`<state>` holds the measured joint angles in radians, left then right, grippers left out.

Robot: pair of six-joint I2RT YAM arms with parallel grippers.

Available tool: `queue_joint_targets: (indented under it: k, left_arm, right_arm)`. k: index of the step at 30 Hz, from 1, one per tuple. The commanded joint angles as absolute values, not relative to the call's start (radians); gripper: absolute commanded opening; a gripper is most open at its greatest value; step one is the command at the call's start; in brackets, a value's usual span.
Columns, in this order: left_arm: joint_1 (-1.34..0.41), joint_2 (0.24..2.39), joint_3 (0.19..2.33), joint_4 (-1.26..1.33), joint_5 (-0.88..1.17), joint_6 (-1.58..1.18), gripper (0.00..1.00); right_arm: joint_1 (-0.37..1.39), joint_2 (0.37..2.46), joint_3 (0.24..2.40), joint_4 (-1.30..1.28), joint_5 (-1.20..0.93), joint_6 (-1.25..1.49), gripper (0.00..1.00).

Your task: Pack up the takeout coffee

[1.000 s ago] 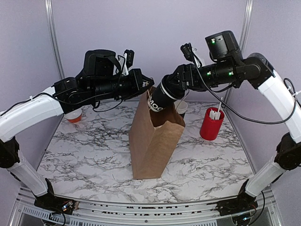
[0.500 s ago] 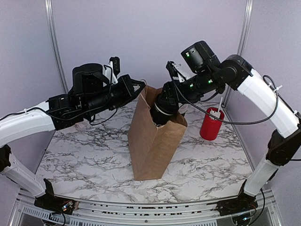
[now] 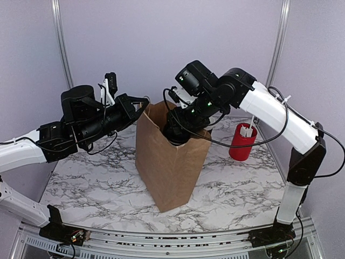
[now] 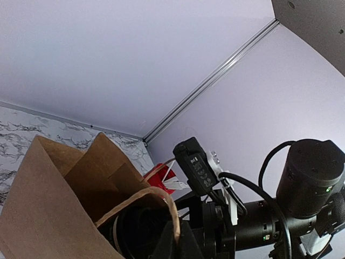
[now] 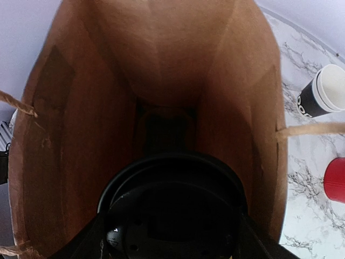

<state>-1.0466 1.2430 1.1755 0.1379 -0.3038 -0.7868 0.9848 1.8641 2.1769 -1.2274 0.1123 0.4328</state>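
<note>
A brown paper bag (image 3: 167, 162) stands open mid-table. My right gripper (image 3: 179, 131) is down in its mouth, shut on the takeout coffee (image 3: 177, 139), which shows there only as a dark shape. In the right wrist view the coffee's round black lid (image 5: 172, 210) fills the space between my fingers (image 5: 92, 240), with the bag's inner walls (image 5: 156, 65) all around and the bottom dark below. My left gripper (image 3: 143, 102) is at the bag's upper left edge, shut on the bag's paper handle (image 4: 164, 197), holding that side up.
A red cup of white sticks (image 3: 241, 141) stands right of the bag. A stack of black cups (image 5: 321, 91) sits just beyond the bag's far right side. The rear wall and its metal posts are close behind both arms.
My right arm has swung left and lowered the coffee from above the bag's rim into its mouth. My left arm has drawn back to the left with the handle, and the bag shifted left.
</note>
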Motion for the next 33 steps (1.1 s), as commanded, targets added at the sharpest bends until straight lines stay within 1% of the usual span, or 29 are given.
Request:
queue_joint_targets:
  k: [1,3,6,8,10,12,16,24,33]
  left_arm:
    - [-1.052,1.163,1.115,0.185,-0.348,-0.759,0.09]
    - [-1.051,1.143,1.089,0.191,-0.338,-0.742,0.12]
    - [-1.052,1.123,1.067,0.187,-0.323,-0.722,0.13]
    - [-1.051,1.112,1.052,0.188,-0.301,-0.710,0.12]
    - [-1.051,1.105,1.038,0.187,-0.280,-0.706,0.08]
    - [-1.051,1.099,1.019,0.181,-0.272,-0.706,0.06]
    - [-1.050,1.078,0.994,0.161,-0.271,-0.701,0.06]
    - [-1.050,1.048,0.979,0.098,-0.334,-0.679,0.04]
    - [-1.050,1.028,0.945,0.118,-0.280,-0.634,0.02]
  right_arm:
    - [0.999,1.867,2.151,-1.203,0.105,0.428,0.61]
    - [1.005,1.886,2.155,-1.214,0.112,0.425,0.60]
    - [1.012,1.905,2.149,-1.217,0.116,0.416,0.60]
    - [1.020,1.920,2.150,-1.226,0.126,0.406,0.60]
    - [1.026,1.938,2.155,-1.238,0.139,0.389,0.60]
    - [1.026,1.947,2.154,-1.240,0.142,0.377,0.60]
    - [1.027,1.963,2.157,-1.244,0.137,0.341,0.60]
    - [1.028,1.991,2.132,-1.284,0.134,0.296,0.60]
    - [1.028,2.011,2.101,-1.288,0.107,0.282,0.60]
